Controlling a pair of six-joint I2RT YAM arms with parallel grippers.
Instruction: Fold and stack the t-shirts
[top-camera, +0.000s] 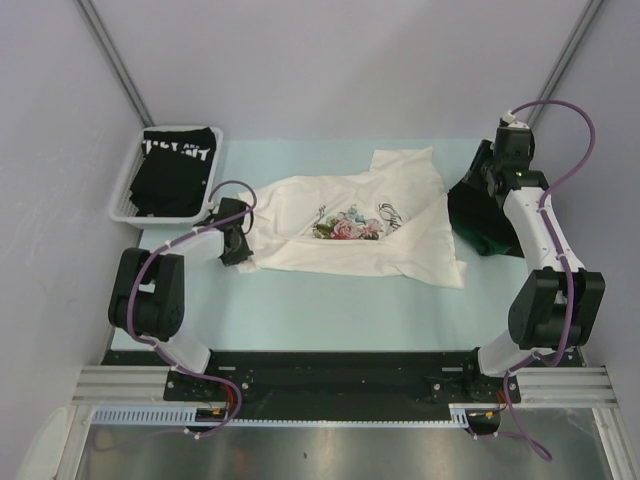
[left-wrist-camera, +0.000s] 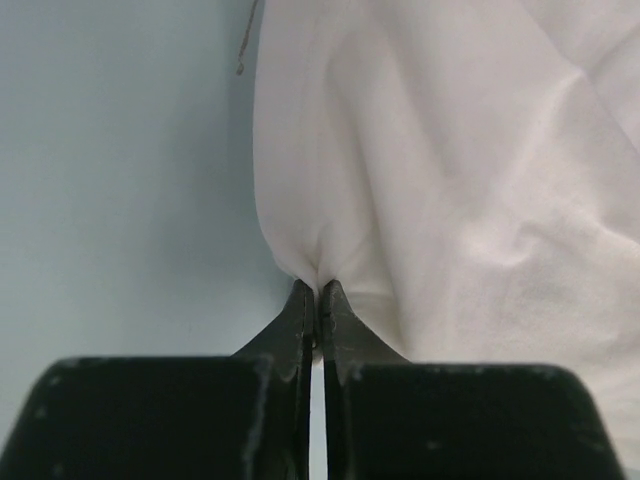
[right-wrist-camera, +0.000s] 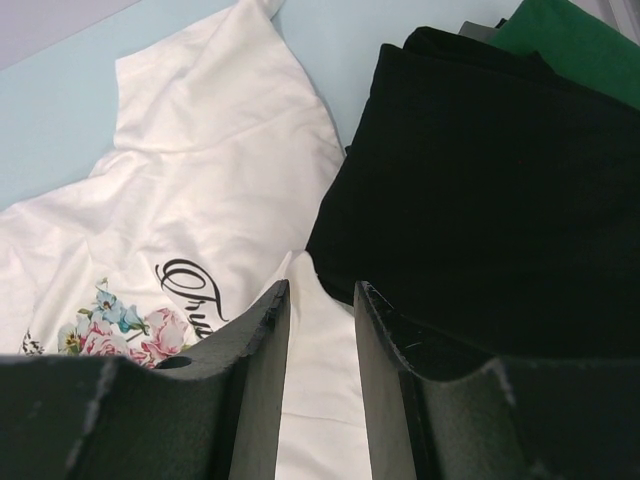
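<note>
Nearest to you on the left, your left gripper (left-wrist-camera: 318, 288) was pressed shut on a small fold at the near-left edge of the white shirt (top-camera: 350, 225), its fingers (left-wrist-camera: 300, 320) meeting with cloth pinched between the tips. The pale blue table (top-camera: 330, 310) lay bare just to the left of that edge.

The white shirt lay spread and creased across the middle of the table, its flower print and black cursive script facing up, one sleeve reaching toward the far right.

On the right, your right gripper (right-wrist-camera: 320, 292) hung over the spot where that shirt met a dark pile. Its fingers stood a narrow gap apart with white cloth showing between them. You could not tell from the wrist view whether they touched it. Just right of it lay a black shirt (right-wrist-camera: 500, 200), with a green shirt (right-wrist-camera: 570, 40) beyond.

At the far left, a white basket (top-camera: 125, 200) held a lettered black shirt (top-camera: 175, 165).
</note>
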